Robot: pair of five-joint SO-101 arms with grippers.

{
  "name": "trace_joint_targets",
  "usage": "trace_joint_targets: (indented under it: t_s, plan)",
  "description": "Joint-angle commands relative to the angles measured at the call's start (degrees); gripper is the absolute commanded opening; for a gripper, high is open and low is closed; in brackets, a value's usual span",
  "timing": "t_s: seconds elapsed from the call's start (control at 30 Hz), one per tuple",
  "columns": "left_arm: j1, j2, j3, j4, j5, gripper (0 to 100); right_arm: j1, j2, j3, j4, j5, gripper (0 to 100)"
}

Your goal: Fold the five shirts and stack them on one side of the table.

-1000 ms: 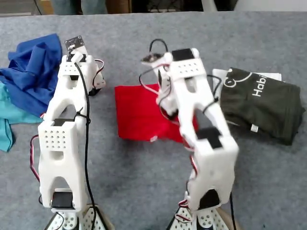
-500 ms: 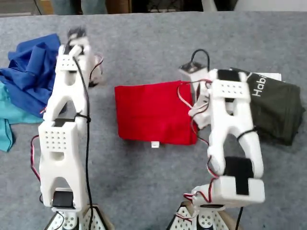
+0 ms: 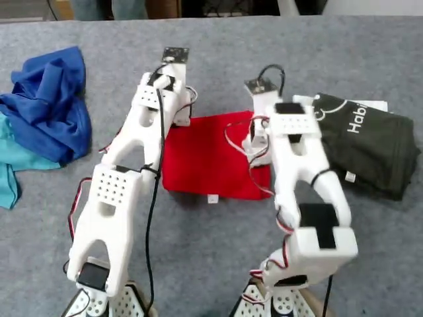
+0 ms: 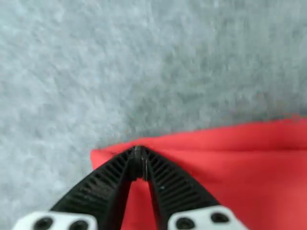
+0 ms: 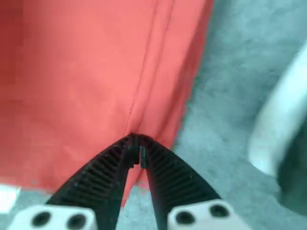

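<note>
Cloth lies in three spots on the grey desk: a red shirt folded into a flat rectangle at the middle, a dark green shirt folded at the right side with a white sheet showing at its far edge, and a blue shirt crumpled at the left side, partly on top of a teal shirt; the left arm leans in over the red shirt's far left corner, and the right arm stands over its right edge, between the red and the dark green shirts; in the left wrist view the left jaws are closed tip to tip right at the corner of the red shirt, touching the cloth where it meets the desk; in the right wrist view the right jaws are likewise closed, on or just over the red shirt near its edge, where a crease runs straight into the tips.
</note>
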Motion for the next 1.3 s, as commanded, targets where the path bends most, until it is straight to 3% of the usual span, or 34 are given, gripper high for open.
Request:
trace_joint_targets:
  t_s: [0.0,0.2,0.37,0.47,0.57,0.8,1.07,1.27]
  plan:
    - [-3.6,2.3,-7.9,0.9,-0.3,3,2.7,3.9,0.1,-1.8,-0.6,1.5]
    - [-3.1,5.2,-14.5,2.2,-0.3,3,3.2,-0.1,-3.2,3.3,-0.5,1.5]
    - [-3.5,5.3,-23.3,10.0,-0.3,3,3.2,-10.4,-10.2,11.2,-0.5,1.5]
    - [-4.4,5.7,-34.6,17.9,-0.7,3,3.0,-13.8,-15.6,9.9,-1.0,1.5]
    - [-4.7,6.7,-42.2,22.1,-1.6,3,1.0,-11.1,-19.1,2.3,-1.1,1.5]
    - [-4.5,11.7,-39.1,22.1,-7.5,3,-1.7,9.5,-27.3,-8.0,-1.1,1.5]
    - [-5.2,13.3,-38.9,22.2,-9.8,3,0.4,24.7,-42.5,-1.3,-4.9,1.5]
    - [-3.6,7.5,-26.8,22.2,-8.5,3,0.2,27.1,-44.4,0.4,-5.0,1.5]
